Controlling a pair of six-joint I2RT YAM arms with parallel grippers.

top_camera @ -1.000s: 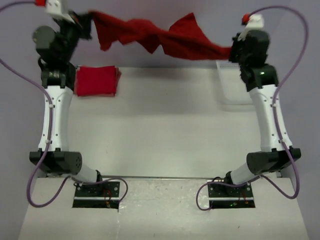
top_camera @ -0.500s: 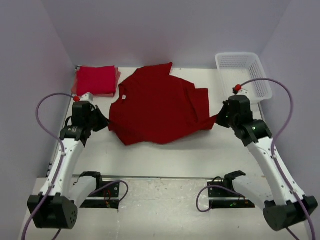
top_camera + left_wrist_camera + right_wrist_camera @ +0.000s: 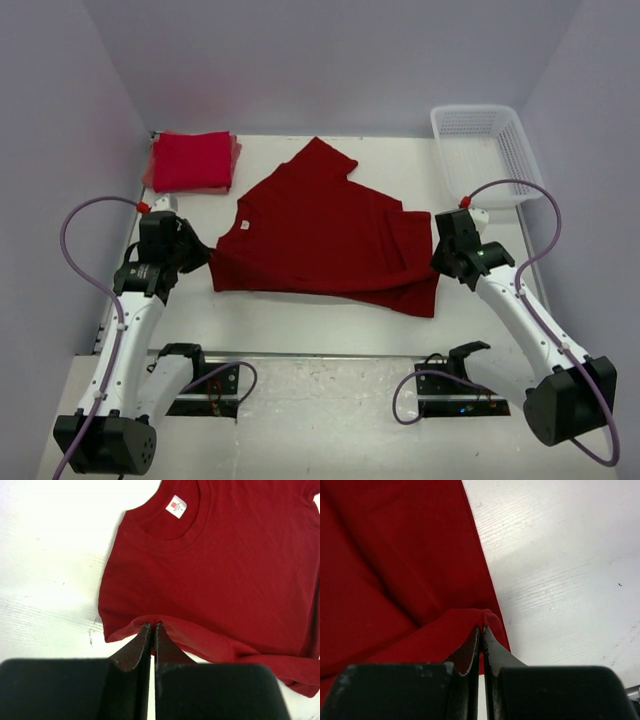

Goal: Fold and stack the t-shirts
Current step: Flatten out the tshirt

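- Grippers seen from above: the left gripper (image 3: 205, 257) and the right gripper (image 3: 437, 258) each pinch an opposite edge of the crimson t-shirt (image 3: 320, 235), which lies spread on the table (image 3: 300, 320) between them.
- Beyond the left gripper sit the folded bright red t-shirts (image 3: 192, 160). Beyond the right gripper stands a white lattice basket (image 3: 485, 150).
- Left wrist view: the left gripper (image 3: 151, 626) has its jaws pressed together on a raised fold at the crimson t-shirt's (image 3: 225, 570) edge. The round neck with its white label (image 3: 176, 506) lies ahead of the tips.
- Right wrist view: the right gripper (image 3: 481, 628) is clamped on a small ridge at the crimson t-shirt's (image 3: 395, 570) edge. Cloth spreads ahead and left of the tips, with bare table (image 3: 560, 570) to their right.
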